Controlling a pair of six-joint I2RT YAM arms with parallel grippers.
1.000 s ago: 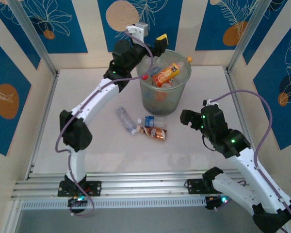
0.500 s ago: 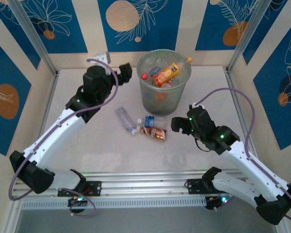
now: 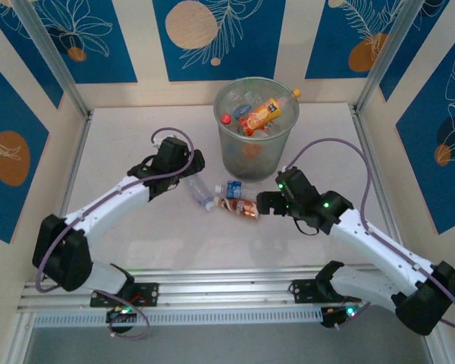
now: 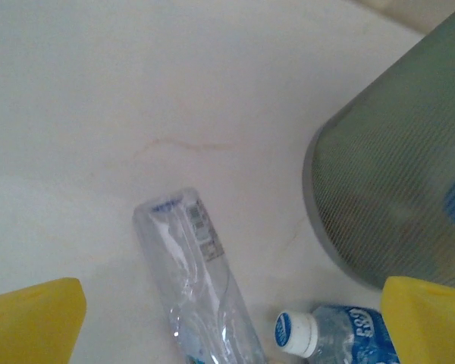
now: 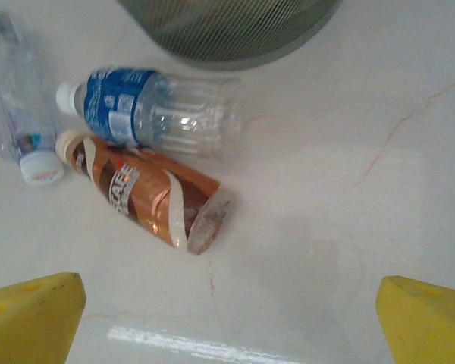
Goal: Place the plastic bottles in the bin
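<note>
The left gripper (image 3: 196, 162) hangs wide and empty by the clear bottle (image 4: 197, 280); the right gripper (image 3: 263, 202), equally wide, faces the brown bottle (image 5: 148, 199) and blue bottle (image 5: 155, 110), all lying beside the bin (image 3: 256, 152). They look light and slippery, probably empty: pinch across the middle. The right wrist view shows the brown one's crushed end, unclear from above.

The table (image 3: 136, 136) is seen from above and behind, while the blue-labelled bottle (image 5: 152, 106) beside the bin (image 4: 394, 189) is viewed closely, downward, from both wrists.

A lab test cell: patterned panels (image 3: 212, 38), aluminium frame (image 3: 54, 64), mounting rail (image 3: 227, 294).
</note>
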